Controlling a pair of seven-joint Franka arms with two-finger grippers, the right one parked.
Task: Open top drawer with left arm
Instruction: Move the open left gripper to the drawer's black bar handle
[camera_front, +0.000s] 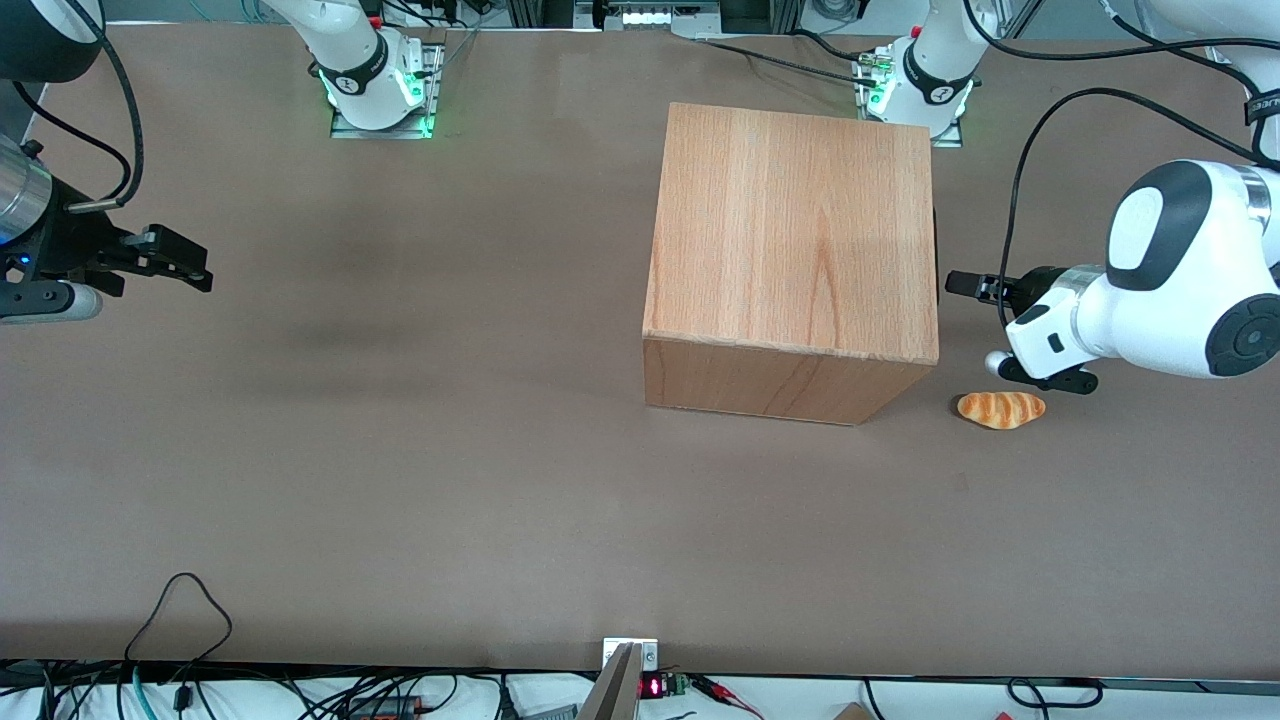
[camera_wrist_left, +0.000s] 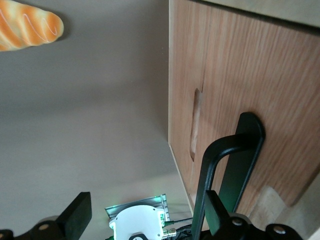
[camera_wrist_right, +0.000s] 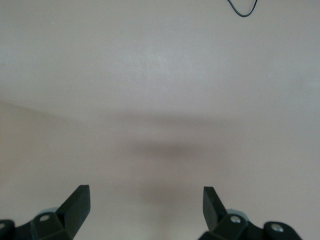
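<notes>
The wooden cabinet (camera_front: 790, 250) stands on the table, and its front faces the working arm's end. The top drawer (camera_wrist_left: 225, 75) shows in the left wrist view as a flat wooden panel with a slim black bar handle (camera_wrist_left: 207, 170). In the front view nothing sticks out of the cabinet. My left arm (camera_front: 1170, 270) reaches steeply down, and its gripper (camera_front: 962, 287) is just in front of the drawer face. The gripper (camera_wrist_left: 147, 207) is open. One finger (camera_wrist_left: 216, 212) sits right against the handle bar, and the other finger (camera_wrist_left: 79, 216) is well clear over the table.
A toy bread loaf (camera_front: 1001, 408) lies on the brown table (camera_front: 400, 450) beside the cabinet's near corner, below my left arm's wrist and nearer the front camera. The working arm's white base (camera_wrist_left: 137, 225) shows between the fingers.
</notes>
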